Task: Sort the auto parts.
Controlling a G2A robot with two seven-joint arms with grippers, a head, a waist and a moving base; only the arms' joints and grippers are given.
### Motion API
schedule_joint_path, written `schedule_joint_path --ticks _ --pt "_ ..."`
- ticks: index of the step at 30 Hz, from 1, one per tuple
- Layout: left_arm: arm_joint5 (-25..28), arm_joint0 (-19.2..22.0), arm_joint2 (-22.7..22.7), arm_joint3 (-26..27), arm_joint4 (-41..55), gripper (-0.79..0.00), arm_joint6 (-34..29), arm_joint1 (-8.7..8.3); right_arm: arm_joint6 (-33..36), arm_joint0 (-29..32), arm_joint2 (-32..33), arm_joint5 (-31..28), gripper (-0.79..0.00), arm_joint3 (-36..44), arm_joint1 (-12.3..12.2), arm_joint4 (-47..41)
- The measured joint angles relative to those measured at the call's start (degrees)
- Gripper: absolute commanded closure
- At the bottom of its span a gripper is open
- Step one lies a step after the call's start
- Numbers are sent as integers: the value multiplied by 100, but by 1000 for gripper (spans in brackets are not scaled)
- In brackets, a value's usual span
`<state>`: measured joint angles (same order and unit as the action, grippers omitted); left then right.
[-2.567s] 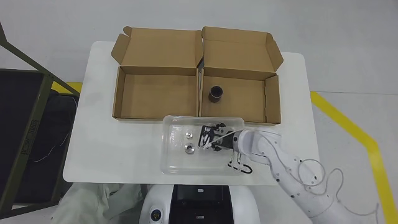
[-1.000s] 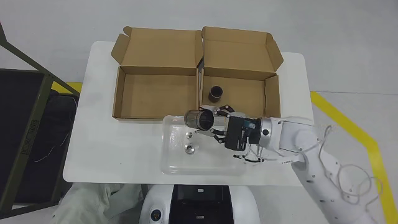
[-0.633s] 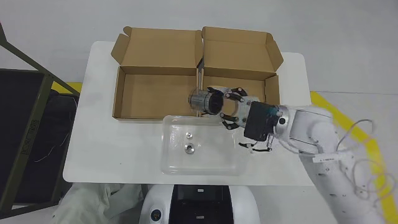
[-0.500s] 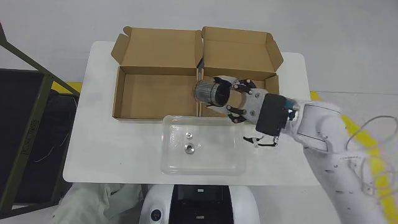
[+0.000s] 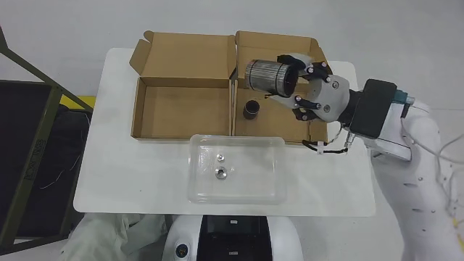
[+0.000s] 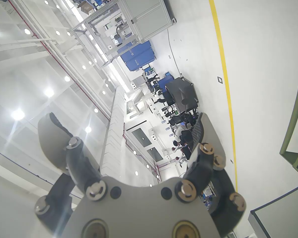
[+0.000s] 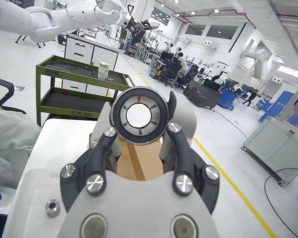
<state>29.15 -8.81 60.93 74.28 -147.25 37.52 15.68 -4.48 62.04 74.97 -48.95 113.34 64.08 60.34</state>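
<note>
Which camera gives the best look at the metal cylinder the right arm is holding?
The right wrist view: the metal cylinder sits close and end-on in the right end effector, bore and grip plain. The top view shows its ribbed side over the right cardboard box. The left wrist view faces the hall instead.

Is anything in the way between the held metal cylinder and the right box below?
Nothing visible blocks it. The right gripper holds the metal cylinder over the open right box; one small dark cylinder lies inside.
</note>
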Motion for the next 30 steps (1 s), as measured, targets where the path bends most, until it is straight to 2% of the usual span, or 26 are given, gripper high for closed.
schedule_joint_path --ticks 9,14,20,30 --pt "0 0 0 0 0 -785 0 0 -188 96 63 -17 0 7 -11 128" --pt "0 0 0 0 0 -785 0 0 -263 176 -48 -62 0 -82 -12 490" --pt "0 0 0 0 0 -785 0 0 125 299 -247 399 0 -281 3 846" --pt "0 0 0 0 0 -785 0 0 506 397 -487 755 0 -877 22 985"
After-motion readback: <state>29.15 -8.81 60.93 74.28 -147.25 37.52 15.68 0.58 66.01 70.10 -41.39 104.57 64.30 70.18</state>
